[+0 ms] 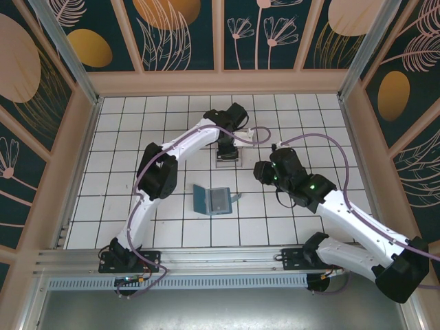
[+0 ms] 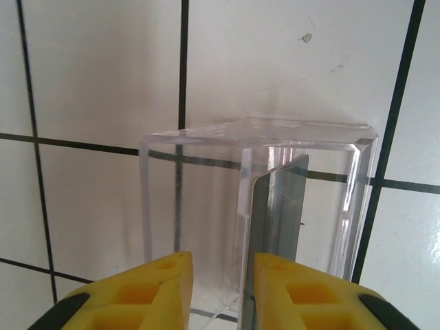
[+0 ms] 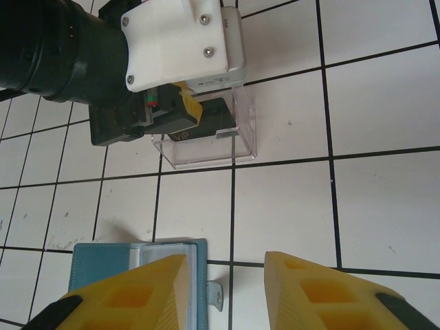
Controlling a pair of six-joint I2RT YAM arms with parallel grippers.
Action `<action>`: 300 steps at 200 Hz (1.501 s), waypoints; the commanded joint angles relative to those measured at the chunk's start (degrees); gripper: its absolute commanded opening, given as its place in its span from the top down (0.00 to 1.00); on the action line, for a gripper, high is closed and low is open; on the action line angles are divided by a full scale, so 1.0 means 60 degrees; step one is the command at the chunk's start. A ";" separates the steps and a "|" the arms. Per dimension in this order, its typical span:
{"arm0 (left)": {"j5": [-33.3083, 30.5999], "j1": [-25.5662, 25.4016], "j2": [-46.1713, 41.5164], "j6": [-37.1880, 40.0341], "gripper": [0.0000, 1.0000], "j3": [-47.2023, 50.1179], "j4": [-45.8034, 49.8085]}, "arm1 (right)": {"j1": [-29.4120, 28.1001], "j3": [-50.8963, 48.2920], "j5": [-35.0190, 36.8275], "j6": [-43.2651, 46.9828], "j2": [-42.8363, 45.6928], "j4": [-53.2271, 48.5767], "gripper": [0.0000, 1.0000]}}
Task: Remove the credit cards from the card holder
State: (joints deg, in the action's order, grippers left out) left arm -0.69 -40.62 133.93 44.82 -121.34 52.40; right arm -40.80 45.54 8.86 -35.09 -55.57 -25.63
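The teal card holder [image 1: 201,199] lies open mid-table, with a pale grey card [image 1: 219,201] on its right half. In the right wrist view the card holder [image 3: 103,258] shows a whitish card [image 3: 161,251] at its right edge. My right gripper [image 3: 223,292] hovers open behind and to the right of the holder, holding nothing. My left gripper [image 2: 221,292] is open at the clear plastic box [image 2: 206,179], where a grey card [image 2: 278,206] stands against the right finger. From the right wrist view that dark card [image 3: 206,124] leans inside the box [image 3: 244,148].
The left arm's wrist [image 3: 158,48] hangs over the clear box [image 1: 227,158] at the back centre. The holder's small clasp tab [image 3: 215,297] sticks out to its right. White tiled floor spreads to the right of both; wooden walls [image 1: 82,151] enclose the table.
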 commanded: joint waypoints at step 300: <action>0.0493 -0.0033 -0.0274 -0.0353 0.62 0.1042 -0.0852 | 0.0090 0.0092 -0.0140 -0.0216 -0.0051 0.0170 0.65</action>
State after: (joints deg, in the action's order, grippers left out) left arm 1.02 -40.62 131.37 43.27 -115.44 46.28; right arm -40.80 45.54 7.62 -35.48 -56.42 -25.47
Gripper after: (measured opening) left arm 0.372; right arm 0.351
